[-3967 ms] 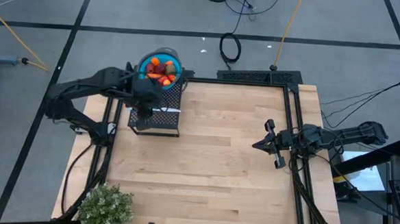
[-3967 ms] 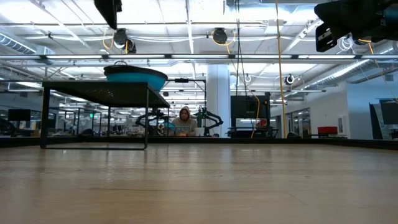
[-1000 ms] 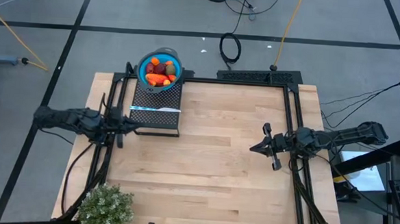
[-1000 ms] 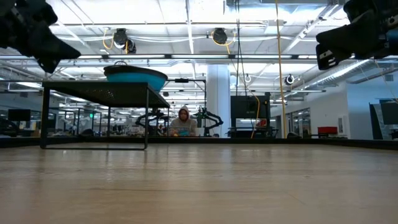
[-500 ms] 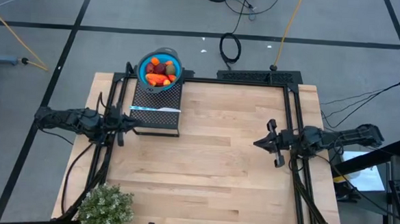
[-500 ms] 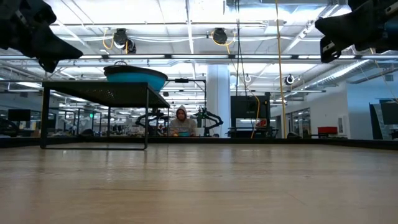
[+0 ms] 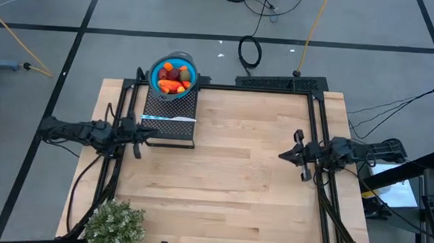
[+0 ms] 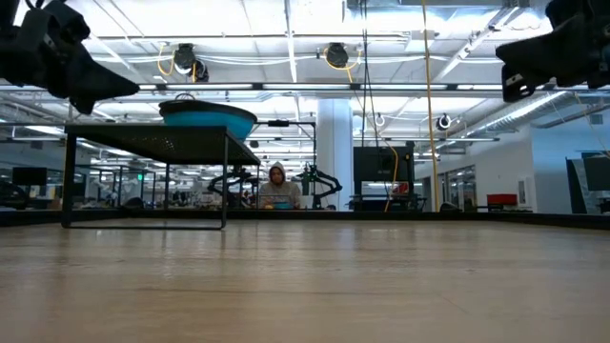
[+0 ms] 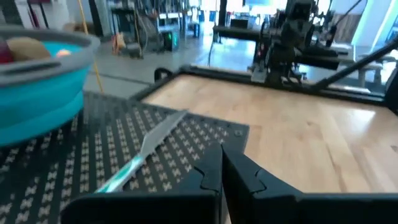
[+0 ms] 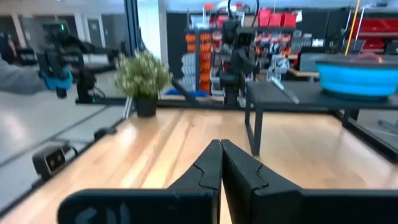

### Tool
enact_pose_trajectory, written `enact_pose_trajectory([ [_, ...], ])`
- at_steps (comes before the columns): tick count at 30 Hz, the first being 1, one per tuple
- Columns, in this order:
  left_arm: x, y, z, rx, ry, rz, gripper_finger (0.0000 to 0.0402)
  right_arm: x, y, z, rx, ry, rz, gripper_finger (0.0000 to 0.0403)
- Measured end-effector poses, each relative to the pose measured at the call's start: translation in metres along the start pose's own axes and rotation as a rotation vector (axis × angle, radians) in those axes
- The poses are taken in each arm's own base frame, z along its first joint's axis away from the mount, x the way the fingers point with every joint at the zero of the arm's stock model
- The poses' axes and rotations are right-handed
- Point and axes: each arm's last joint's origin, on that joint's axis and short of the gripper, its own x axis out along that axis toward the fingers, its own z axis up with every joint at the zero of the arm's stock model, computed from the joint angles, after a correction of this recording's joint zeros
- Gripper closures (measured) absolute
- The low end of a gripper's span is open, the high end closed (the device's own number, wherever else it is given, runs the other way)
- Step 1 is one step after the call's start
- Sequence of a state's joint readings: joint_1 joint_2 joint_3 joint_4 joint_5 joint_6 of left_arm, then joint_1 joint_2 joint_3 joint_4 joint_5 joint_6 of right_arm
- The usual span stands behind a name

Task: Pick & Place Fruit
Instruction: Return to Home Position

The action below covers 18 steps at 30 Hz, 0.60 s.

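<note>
All the fruit (image 7: 173, 77) is sitting piled up in the blue bowl (image 7: 153, 70): orange and red pieces with a brownish one mixed in. The bowl is resting on the far end of the black mesh shelf (image 7: 175, 104), which is standing at the far left corner of the wooden table (image 7: 229, 182). A blue-handled knife (image 7: 169, 118) is lying flat across the shelf's nearer part, apart from the bowl.

The left gripper (image 7: 152, 134) is hovering up off the table at its left edge, just beside the shelf, with its fingers pressed together and nothing in them. The right gripper (image 7: 282, 155) is hanging over the right side of the table, well apart from the shelf, also pinched closed and carrying nothing.

A bushy green plant (image 7: 113, 224) is sitting at the near left corner.
</note>
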<state>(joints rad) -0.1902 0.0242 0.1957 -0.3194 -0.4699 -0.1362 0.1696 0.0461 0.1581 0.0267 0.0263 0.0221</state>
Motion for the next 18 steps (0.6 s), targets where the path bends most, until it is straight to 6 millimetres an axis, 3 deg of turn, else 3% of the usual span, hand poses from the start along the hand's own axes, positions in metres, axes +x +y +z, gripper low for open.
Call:
enact_pose_trajectory([
  [10,0.011,-0.003,-0.023,0.026,-0.008,0.003,0.0399,-0.001,0.0,-0.006,-0.006,0.063,-0.003,0.0403],
  [18,0.012,-0.003,-0.02,0.046,-0.046,-0.006,0.0399,-0.001,0.0,-0.004,-0.069,0.039,-0.004,0.0403],
])
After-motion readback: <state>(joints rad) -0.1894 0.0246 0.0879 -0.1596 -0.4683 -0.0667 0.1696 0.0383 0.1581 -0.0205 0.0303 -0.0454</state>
